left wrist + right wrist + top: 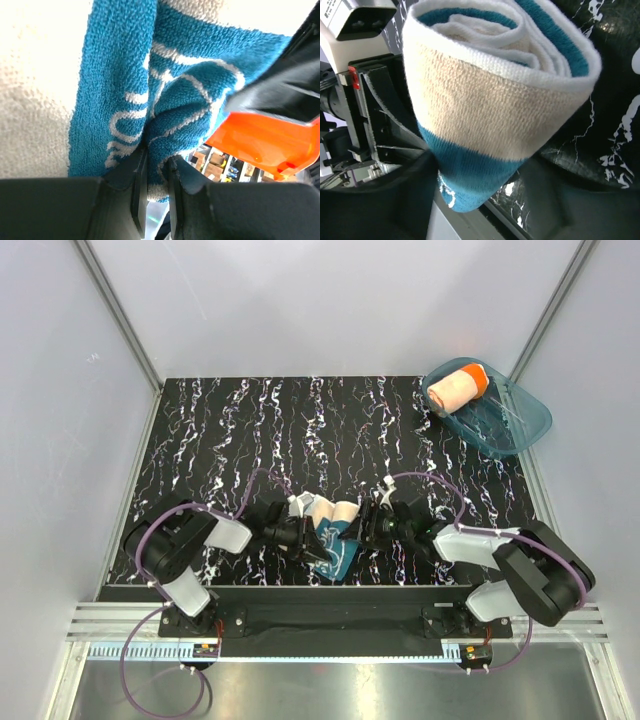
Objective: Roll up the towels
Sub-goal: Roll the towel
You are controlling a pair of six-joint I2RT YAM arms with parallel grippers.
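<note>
I find the left fingers [139, 195] clamped on the teal towel [338, 552] at six o'clock on the desk [220, 440]; the right fingers [375, 210] flank its roll, grip indeterminate.

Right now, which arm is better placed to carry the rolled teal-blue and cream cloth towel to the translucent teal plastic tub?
Probably right. The translucent teal tub sits far right, on that arm's side, and the right gripper straddles the towel roll. The left gripper only pinches a loose fold.

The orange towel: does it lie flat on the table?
No, the orange towel sits rolled up inside the teal tub.
</note>
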